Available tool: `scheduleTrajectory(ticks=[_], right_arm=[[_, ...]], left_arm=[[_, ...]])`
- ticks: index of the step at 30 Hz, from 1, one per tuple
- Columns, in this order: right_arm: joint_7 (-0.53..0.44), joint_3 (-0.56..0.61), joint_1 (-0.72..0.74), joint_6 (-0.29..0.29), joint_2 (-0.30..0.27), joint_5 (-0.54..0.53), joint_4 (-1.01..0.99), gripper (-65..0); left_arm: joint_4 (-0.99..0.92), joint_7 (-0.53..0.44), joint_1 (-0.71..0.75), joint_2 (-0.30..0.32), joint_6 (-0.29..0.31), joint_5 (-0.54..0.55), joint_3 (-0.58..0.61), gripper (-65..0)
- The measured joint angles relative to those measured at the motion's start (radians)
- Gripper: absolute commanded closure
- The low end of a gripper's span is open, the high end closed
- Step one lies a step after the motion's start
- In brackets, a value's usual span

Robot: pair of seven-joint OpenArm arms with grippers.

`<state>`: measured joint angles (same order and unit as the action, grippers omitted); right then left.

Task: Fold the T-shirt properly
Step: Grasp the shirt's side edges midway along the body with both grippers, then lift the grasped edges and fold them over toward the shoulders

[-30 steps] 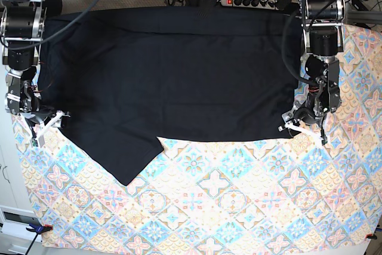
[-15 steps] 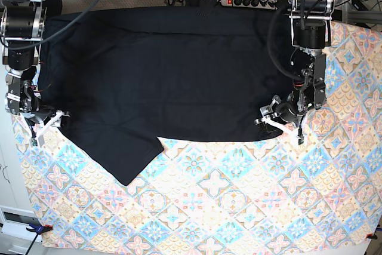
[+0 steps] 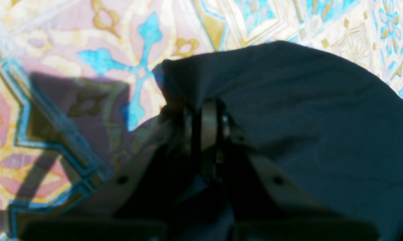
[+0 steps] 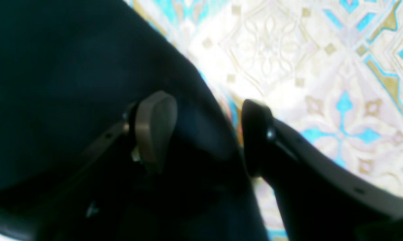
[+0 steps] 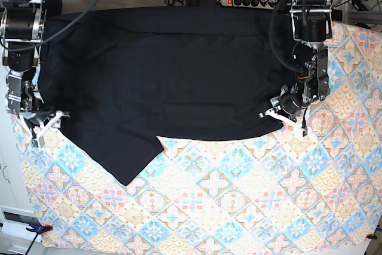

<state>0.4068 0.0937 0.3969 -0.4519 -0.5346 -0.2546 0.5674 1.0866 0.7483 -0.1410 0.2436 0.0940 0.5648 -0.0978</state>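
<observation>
While one black T-shirt (image 5: 167, 82) lies spread across the upper half of the bench (image 5: 239, 207), two tools work at its lower edge, one at each end. Its long axis runs side to side in the base view, parallel to the far bench edge, and a single flap of cloth (probably a sleeve) juts down toward the near left. A patterned cover of blue, pink and yellow tiles spreads over the bench under the shirt.

At the shirt's lower corner on the base view's right, the left tool (image 5: 284, 116) has its fingers pressed together on a bunched fold of the black cloth; the left wrist view shows the cloth (image 3: 288, 110) humped up over the closed tips (image 3: 208, 120), with the tiled cover (image 3: 87, 50) behind.

At the opposite lower corner sits the right tool (image 5: 43, 126). Its fingers are spread: in the right wrist view one pale pad (image 4: 154, 127) rests over the dark cloth (image 4: 71, 83) while the other dark finger (image 4: 255, 134) sits over the tiled cover, the shirt's edge running between them, nothing pinched
</observation>
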Motion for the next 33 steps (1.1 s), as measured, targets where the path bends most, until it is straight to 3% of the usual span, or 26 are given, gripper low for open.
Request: scheduleTrajectory(ticks=[5,12,15,17,20,25,28,33], right_arm=[[-0.073,-0.007,-0.005,-0.006,-0.002,0.119,-0.052,-33.8],[-0.117,-0.002,0.002,-0.007,-0.002,0.120,-0.089,-33.5],[-0.122,0.018,0.002,-0.089,-0.007,0.124,-0.088,-32.4],[-0.121,0.029,0.001,-0.184,-0.011,0.125,-0.087,-28.8],[-0.122,0.029,0.002,-0.226,-0.009,0.124,-0.084,-19.4],[-0.170,0.029,-0.003,-0.235,-0.006,0.127,-0.087,-5.2],[-0.202,0.019,-0.004,-0.237,-0.002,0.137,-0.090,-3.0],[-0.232,-0.103,-0.013,-0.244,0.003,0.143,-0.090,-2.9]], left_arm=[[0.005,-0.003,0.005,0.000,-0.001,-0.002,0.000,0.0],[0.126,0.036,0.073,0.010,-0.014,-0.016,0.000,0.0],[0.127,0.033,0.064,0.008,-0.014,-0.019,0.000,0.0],[0.130,0.031,0.060,0.011,-0.015,-0.019,0.000,0.0],[0.131,0.030,0.064,0.011,-0.015,-0.019,0.000,0.0],[0.131,0.032,0.066,0.011,-0.015,-0.019,0.000,0.0],[0.131,0.033,0.066,0.011,-0.015,-0.019,0.000,0.0],[0.143,0.026,0.082,0.011,-0.015,-0.016,0.000,0.0]])
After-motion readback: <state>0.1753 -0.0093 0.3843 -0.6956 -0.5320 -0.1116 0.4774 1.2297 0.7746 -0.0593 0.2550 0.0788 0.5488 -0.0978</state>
